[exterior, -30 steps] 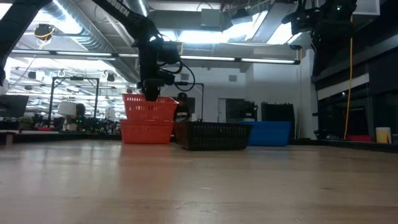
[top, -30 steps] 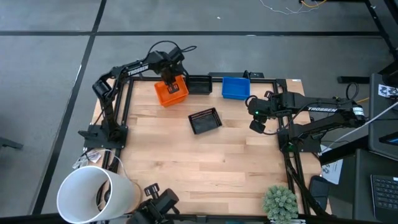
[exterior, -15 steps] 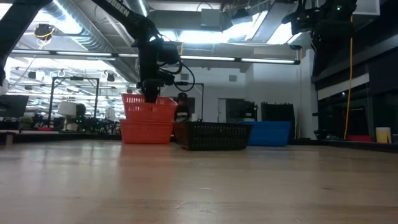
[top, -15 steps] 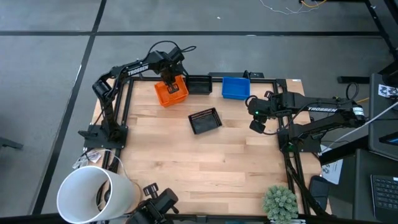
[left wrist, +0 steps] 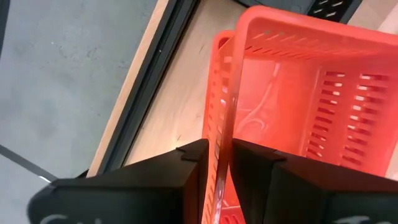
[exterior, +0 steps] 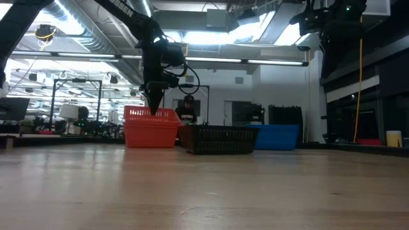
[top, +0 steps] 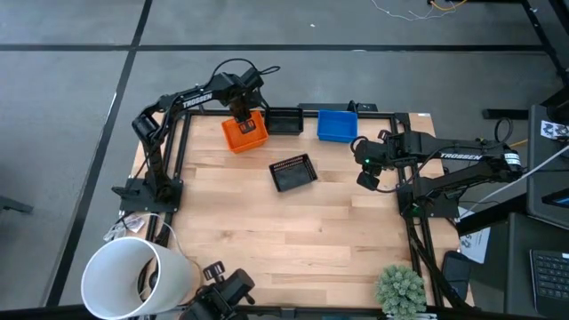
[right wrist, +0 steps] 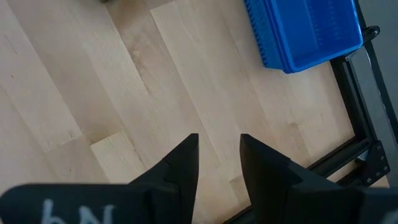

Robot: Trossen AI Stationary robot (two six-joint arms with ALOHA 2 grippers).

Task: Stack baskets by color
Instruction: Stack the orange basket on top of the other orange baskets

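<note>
Two orange baskets (top: 244, 132) sit nested at the table's far left (exterior: 151, 126), the inner one's rim a little above the outer's (left wrist: 298, 93). My left gripper (left wrist: 216, 155) stands open just above them (exterior: 154, 105). Its fingers straddle the inner basket's far-left wall with a gap on each side. A black basket (top: 293, 172) lies on the table's middle. Another black one (top: 284, 120) and a blue one (top: 337, 124) stand on the far edge. My right gripper (right wrist: 217, 155) hangs open over bare wood at the right (top: 366, 176), near the blue basket (right wrist: 305, 31).
A large white cylinder (top: 133, 276) stands at the near left corner and a small green plant (top: 400, 289) at the near right. A dark metal frame (top: 178, 151) runs along the table's edges. Bare wood lies between the middle black basket and the near edge.
The upper orange basket, which hung raised above the lower one in my left gripper, has dropped straight down. It now sits nested in the lower basket. My left gripper has let go and stayed where it was.
</note>
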